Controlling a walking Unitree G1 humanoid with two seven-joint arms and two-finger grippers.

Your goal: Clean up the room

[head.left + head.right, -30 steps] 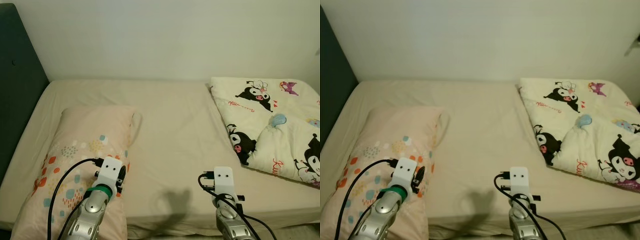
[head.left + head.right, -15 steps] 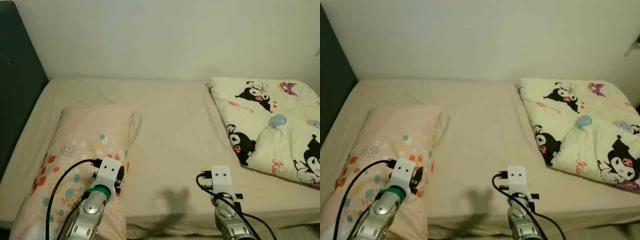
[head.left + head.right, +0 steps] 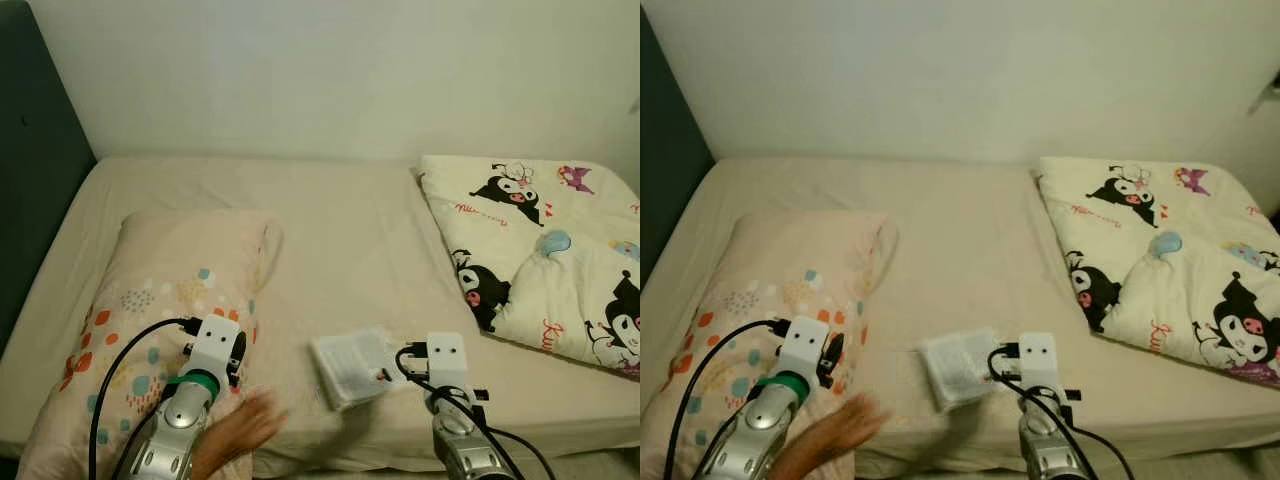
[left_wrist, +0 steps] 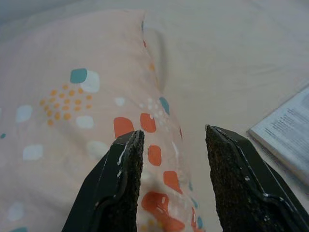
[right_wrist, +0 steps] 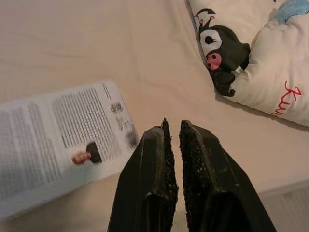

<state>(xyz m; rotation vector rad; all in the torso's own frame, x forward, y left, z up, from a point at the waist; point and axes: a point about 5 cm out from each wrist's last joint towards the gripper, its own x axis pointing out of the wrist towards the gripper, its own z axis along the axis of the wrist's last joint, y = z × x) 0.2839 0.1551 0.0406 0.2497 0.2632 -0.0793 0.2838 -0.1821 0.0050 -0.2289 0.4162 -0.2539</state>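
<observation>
White printed booklet (image 3: 352, 366) lies flat on the bed (image 3: 340, 230).

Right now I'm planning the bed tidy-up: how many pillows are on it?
1: the pillow with coloured dots lies on the bed's left side, by the left gripper. Another may hide under the folded cartoon quilt.

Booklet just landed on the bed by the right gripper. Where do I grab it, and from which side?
Probably take the booklet by its near right corner, beside the right gripper. It lies flat on the sheet, so open the nearly shut fingers, come in low from the bed's front edge and slide one finger under.
</observation>
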